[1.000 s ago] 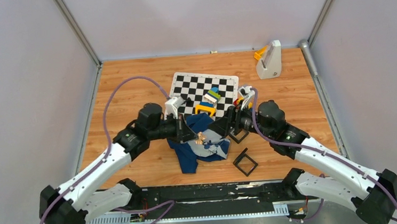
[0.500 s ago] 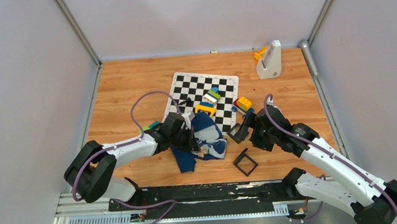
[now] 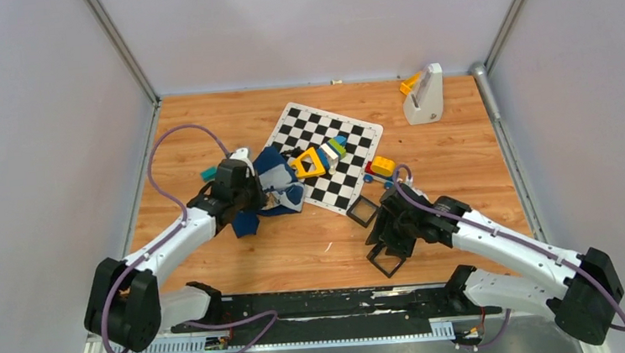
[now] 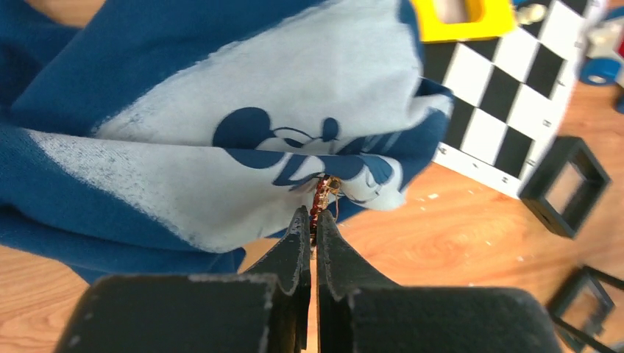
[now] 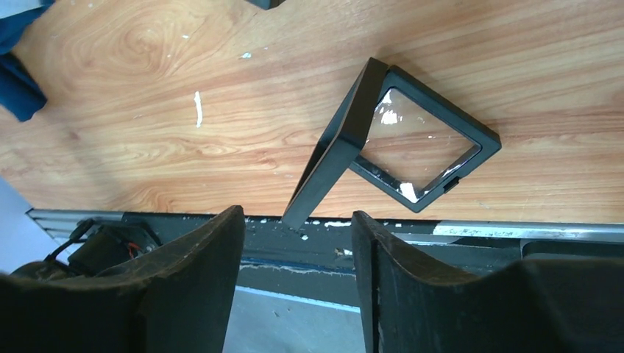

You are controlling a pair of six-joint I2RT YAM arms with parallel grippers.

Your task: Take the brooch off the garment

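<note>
The garment (image 3: pixel 274 179) is a dark navy shirt with a grey-white printed patch, bunched left of the checkered mat. In the left wrist view it (image 4: pixel 221 95) fills the upper frame. The brooch (image 4: pixel 321 195), a tiny red beaded pin with gold wire, sits at the patch's lower fold. My left gripper (image 4: pixel 310 217) is shut on the brooch's lower end; it also shows in the top view (image 3: pixel 257 200) at the shirt's left edge. My right gripper (image 5: pixel 298 220) is open and empty, above an open black frame box (image 5: pixel 401 143) near the front edge (image 3: pixel 386 259).
The checkered mat (image 3: pixel 337 153) lies askew behind centre with a yellow block (image 3: pixel 308 162) and other toy blocks (image 3: pixel 380 167) by it. A second black square frame (image 3: pixel 362 211) lies at the mat's near corner. A white stand (image 3: pixel 423 94) is at the back right.
My left gripper has pulled the shirt left, off the table's centre. The mat and blocks have shifted. My right gripper has swung toward the front, over the black frame box.
</note>
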